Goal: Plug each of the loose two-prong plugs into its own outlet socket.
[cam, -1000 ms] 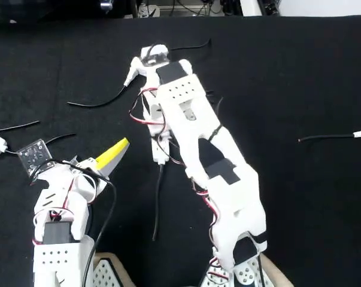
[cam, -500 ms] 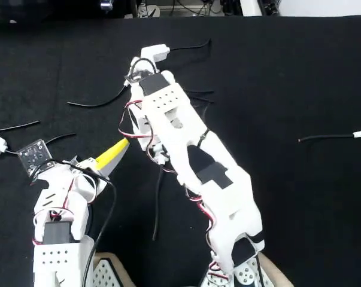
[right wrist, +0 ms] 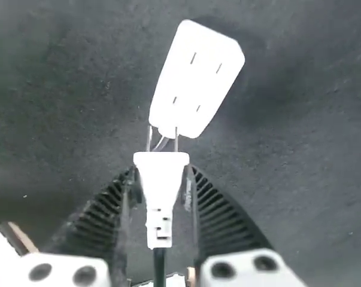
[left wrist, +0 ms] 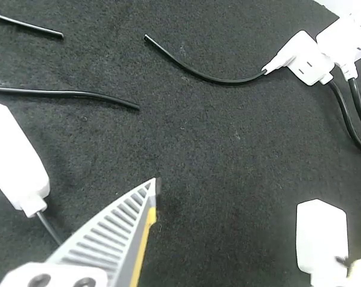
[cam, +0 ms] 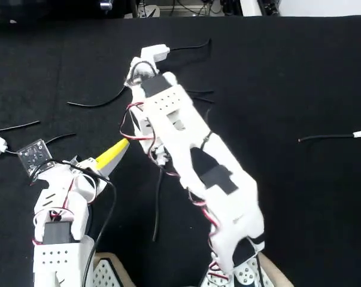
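**Right pincer (right wrist: 161, 179) clenched on a two-prong plug (right wrist: 161, 164), prongs right up against the outlet socket (right wrist: 195, 78).**
Here's the picture: the plug is gripped by its flanks, white body upright in the grasp, its cable trailing back into the pincer. The prongs point straight ahead and meet the near end of the outlet socket, which lies flat on the black worktop (right wrist: 300, 179) just beyond the tips. Whether they sit in a slot, I can't tell. On the other side, the left pincer (cam: 113, 153) is held close over the worktop, wide open. Ahead of it and well apart lies a second plug, already in an outlet socket, with its curved black cable (left wrist: 198, 73), and a white block (left wrist: 15, 158) lies near, off to one side.
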You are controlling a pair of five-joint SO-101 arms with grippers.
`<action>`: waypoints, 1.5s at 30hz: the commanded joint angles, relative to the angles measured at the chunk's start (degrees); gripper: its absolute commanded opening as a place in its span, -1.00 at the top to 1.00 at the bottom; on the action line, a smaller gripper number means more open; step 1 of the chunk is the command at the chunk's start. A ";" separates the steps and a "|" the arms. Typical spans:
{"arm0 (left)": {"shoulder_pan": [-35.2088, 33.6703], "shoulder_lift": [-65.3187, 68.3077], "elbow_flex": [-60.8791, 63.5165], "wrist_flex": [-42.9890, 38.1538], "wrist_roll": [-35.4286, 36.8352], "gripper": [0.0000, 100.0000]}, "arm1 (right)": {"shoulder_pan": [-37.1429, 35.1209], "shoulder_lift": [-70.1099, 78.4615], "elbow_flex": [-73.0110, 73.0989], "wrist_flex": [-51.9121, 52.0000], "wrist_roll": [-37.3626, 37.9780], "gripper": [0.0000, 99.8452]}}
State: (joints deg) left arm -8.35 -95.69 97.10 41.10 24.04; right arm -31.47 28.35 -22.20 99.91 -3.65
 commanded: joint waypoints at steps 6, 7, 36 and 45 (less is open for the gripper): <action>-0.31 -0.53 0.75 -0.97 -0.18 -0.09 | -10.02 -25.19 9.01 1.32 8.53 0.97; -0.31 -0.53 0.75 -0.97 -0.18 -0.09 | -11.87 -26.77 10.68 1.32 9.67 0.97; 4.88 -0.62 0.75 1.76 -0.18 -0.09 | -21.19 -32.13 14.20 -8.53 12.04 0.97; 4.88 -0.62 0.75 1.76 -0.18 -0.09 | -18.37 -31.78 6.81 -8.88 10.20 0.97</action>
State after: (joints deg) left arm -4.40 -95.69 97.10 42.77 24.31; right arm -52.31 -3.74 -9.89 93.41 8.57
